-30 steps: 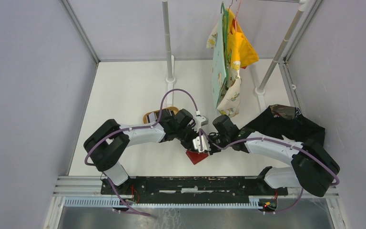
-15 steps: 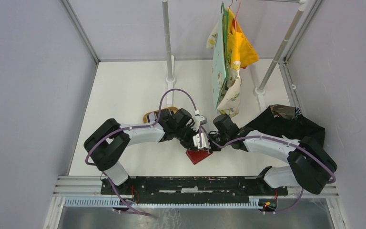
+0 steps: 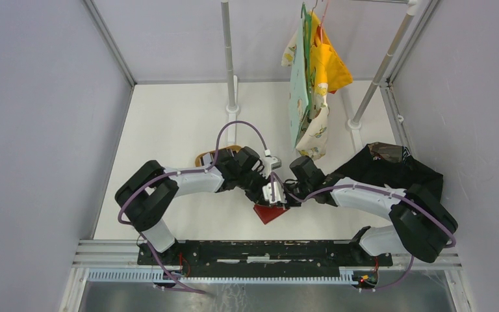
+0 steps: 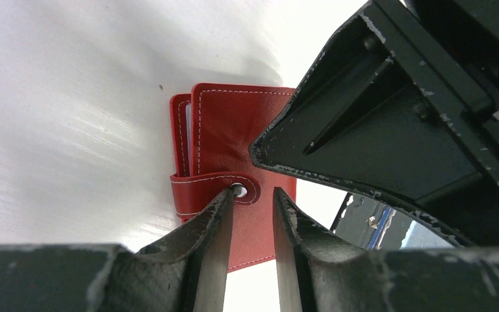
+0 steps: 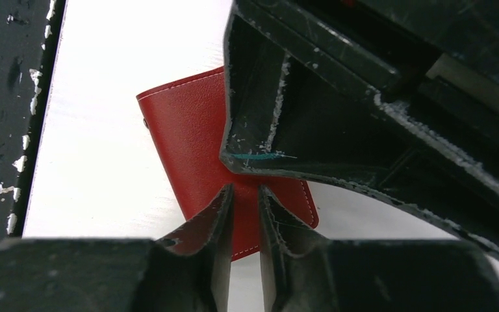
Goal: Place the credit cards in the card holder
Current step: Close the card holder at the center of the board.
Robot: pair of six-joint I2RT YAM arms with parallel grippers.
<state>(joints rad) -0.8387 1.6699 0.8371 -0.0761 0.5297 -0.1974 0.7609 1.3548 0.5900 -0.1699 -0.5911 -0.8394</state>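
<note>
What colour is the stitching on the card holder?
White stitching on the red card holder; left wrist view shows it best.

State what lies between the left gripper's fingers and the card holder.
Nothing: in the left wrist view the fingers of the left gripper end right at the snap tab of the card holder.

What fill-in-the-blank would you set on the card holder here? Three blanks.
The card holder is ___ in colour.
With its snap tab wrapped over the edge, it lies ___, not open.
It rests on a ___ table.
Missing words: red; closed; white.
</note>
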